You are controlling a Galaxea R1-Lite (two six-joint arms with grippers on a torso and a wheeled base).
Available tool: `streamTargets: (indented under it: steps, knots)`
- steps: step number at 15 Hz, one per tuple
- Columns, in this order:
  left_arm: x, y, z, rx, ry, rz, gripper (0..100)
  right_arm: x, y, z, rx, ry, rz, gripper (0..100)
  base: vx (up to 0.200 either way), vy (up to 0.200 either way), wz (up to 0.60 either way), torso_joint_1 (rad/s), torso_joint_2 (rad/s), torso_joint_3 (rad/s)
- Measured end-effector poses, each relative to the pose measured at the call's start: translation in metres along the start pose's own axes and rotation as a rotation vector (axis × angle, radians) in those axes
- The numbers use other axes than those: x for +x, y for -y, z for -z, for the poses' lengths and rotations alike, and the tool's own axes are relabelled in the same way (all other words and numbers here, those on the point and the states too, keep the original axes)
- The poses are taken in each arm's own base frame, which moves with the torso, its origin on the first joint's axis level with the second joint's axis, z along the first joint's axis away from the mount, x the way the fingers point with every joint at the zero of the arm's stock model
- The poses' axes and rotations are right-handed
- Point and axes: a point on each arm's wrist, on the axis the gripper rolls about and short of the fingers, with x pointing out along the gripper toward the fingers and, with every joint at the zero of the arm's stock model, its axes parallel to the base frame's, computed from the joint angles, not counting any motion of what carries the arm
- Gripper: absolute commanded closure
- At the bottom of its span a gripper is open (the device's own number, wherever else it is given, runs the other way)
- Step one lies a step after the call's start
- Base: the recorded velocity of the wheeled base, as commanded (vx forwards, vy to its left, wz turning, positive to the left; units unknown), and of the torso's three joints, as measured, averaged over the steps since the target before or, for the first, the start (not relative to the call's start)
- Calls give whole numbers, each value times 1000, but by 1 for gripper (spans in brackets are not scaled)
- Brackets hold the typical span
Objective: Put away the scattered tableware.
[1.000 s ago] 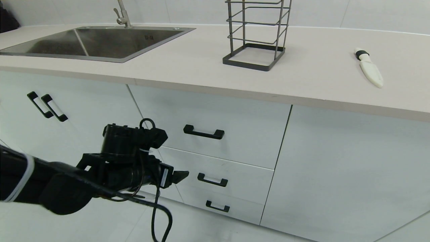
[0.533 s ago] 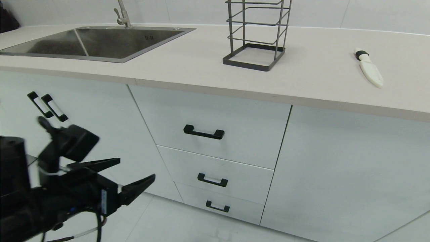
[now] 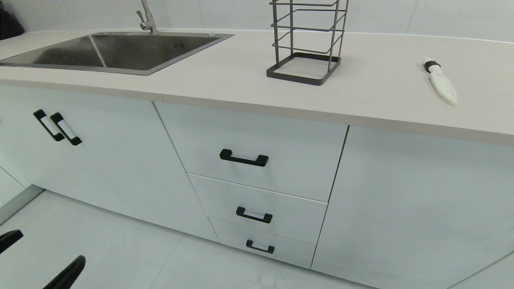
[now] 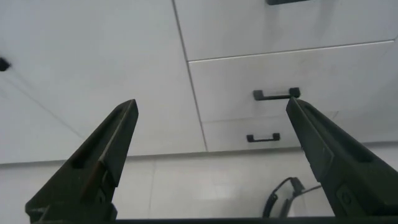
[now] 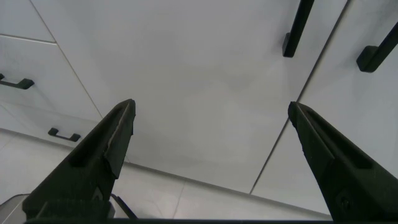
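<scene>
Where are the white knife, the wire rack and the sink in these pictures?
white knife (image 3: 441,82): head view, middle of its body.
wire rack (image 3: 295,78): head view, front rail of its base.
sink (image 3: 132,50): head view, bare basin wall.
</scene>
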Motion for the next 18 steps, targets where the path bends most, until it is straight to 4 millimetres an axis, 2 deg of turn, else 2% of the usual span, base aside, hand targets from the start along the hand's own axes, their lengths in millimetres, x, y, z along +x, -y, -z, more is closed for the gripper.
streamTargets:
  steps: [3,7,8,13,15,18]
  knots:
    - [-21,7,36,-2,-10,-29,0,0,0,0,0,-1,0,0,0,0,0,0,0,0]
    - [-43,17,77,-24,-100,-27,0,0,0,0,0,0,0,0,0,0,-600,0,2,4]
    - [-48,18,81,-31,-78,-43,0,0,0,0,0,0,0,0,0,0,-600,-2,-2,7]
    - [-57,19,87,-61,3,-189,0,0,0,0,0,0,0,0,0,0,0,0,0,0]
    - [-58,20,87,-58,15,-194,0,0,0,0,0,0,0,0,0,0,0,0,0,0]
    - [-58,20,87,-69,19,-191,0,0,0,0,0,0,0,0,0,0,-400,3,0,2]
